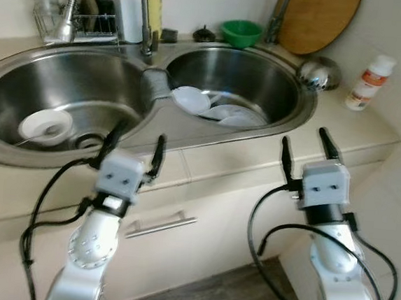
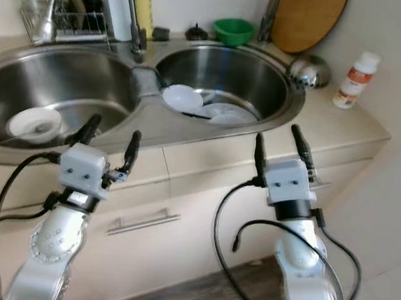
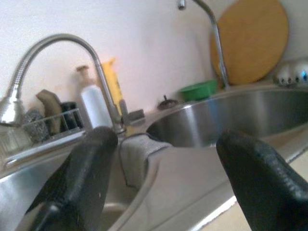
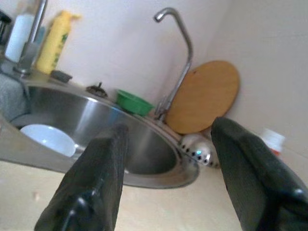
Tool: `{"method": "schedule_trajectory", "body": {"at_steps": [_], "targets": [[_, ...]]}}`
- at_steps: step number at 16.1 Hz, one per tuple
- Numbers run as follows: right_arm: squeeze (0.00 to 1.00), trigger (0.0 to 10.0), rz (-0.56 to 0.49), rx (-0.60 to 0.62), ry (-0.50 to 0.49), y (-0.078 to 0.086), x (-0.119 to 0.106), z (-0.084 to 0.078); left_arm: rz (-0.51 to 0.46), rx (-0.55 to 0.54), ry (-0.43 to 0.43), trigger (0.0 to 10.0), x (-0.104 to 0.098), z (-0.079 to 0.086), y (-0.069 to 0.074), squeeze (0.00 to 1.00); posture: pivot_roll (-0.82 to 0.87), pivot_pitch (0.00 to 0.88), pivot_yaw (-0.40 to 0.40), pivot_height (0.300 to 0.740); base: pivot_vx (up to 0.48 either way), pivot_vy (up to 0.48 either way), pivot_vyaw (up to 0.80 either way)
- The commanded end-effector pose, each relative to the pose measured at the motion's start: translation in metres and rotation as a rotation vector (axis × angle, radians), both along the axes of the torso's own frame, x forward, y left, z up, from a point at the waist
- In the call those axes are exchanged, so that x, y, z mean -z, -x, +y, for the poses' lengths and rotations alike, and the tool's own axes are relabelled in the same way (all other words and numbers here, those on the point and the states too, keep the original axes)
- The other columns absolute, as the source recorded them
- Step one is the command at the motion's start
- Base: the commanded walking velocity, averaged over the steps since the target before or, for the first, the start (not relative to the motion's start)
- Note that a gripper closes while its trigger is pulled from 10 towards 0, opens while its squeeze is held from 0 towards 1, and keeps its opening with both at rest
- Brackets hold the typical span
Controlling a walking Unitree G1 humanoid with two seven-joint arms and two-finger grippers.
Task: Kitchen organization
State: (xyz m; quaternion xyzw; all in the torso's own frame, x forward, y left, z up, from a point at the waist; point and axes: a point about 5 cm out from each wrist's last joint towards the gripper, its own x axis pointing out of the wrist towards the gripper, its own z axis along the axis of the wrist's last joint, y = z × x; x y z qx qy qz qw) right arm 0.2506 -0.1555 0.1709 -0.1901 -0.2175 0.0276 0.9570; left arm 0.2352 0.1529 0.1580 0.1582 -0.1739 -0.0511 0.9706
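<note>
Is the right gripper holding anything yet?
No. The right gripper hovers open over the counter edge in front of the right sink basin, with nothing between its fingers.

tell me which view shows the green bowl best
The left eye view: the green bowl sits whole and unblocked on the sink's back ledge. The right eye view shows it much the same, nearer the top edge. Both wrist views catch it small and blurred, side-on.

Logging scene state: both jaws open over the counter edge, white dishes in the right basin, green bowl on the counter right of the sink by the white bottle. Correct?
One error: the green bowl sits behind the sink, against the wall beside the wooden board, as the left eye view shows. Left gripper and right gripper open, white dishes in the right basin, white bottle right of the sink.
</note>
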Motion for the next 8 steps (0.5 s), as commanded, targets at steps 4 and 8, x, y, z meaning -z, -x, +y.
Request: {"method": "schedule_trajectory", "body": {"at_steps": [4, 8], "targets": [[0.00, 10.0, -0.005, 0.029, 0.019, -0.0011, -0.0012, -0.0082, -0.014, 0.017, 0.014, 10.0, -0.0032, -0.0044, -0.0010, 0.00, 0.01, 0.053, -0.004, 0.740, 0.000, 0.000, -0.20], [0.00, 10.0, -0.003, 0.034, 0.016, -0.0010, -0.0003, -0.0089, 0.022, 0.027, 0.046, 10.0, 0.0001, -0.0049, -0.0016, 0.00, 0.00, 0.058, -0.002, 0.740, 0.000, 0.240, -0.60]]}}
